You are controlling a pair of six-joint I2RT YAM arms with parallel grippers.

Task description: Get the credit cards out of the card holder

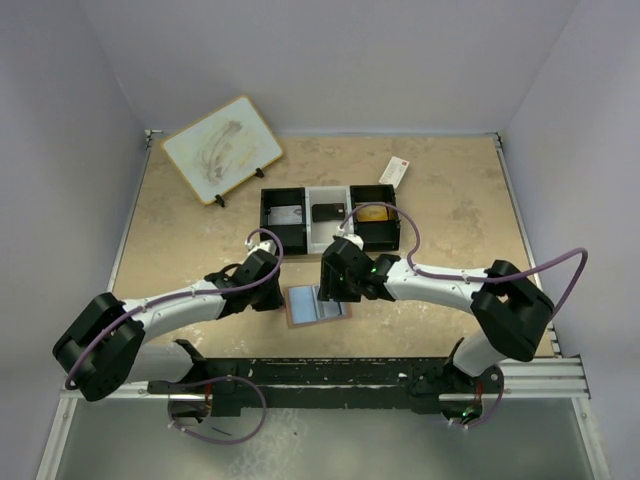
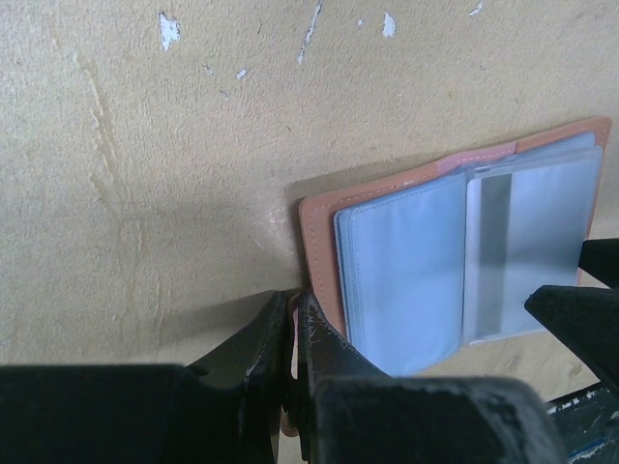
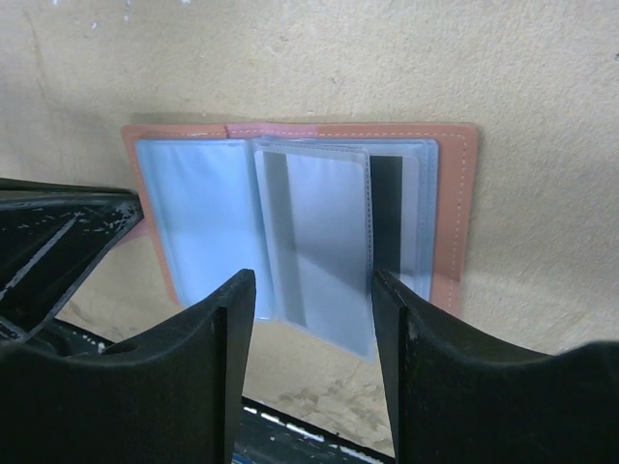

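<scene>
— Pose on the left?
— Stretched low across the table point(image 1: 170, 240), ending with the left gripper point(image 1: 270, 291) pinched shut on the left edge of the card holder point(image 1: 310, 308), a tan sliver caught between the fingers point(image 2: 253, 340).
— On the right?
— Bent in from the opposite side, hanging the right gripper point(image 3: 309, 295) over the open pockets, jaws standing apart. Straddling one of the credit cards point(image 3: 329, 242), silvery grey, in its clear sleeve. Gripping nothing; touching or not, cannot tell.
— Lying where?
— Flat and open between both wrists, near the front edge, just short of the tray point(image 1: 266, 225).
— Room to move?
— Bare tabletop to either side; tight toward the tray; walled in on three sides.
</scene>
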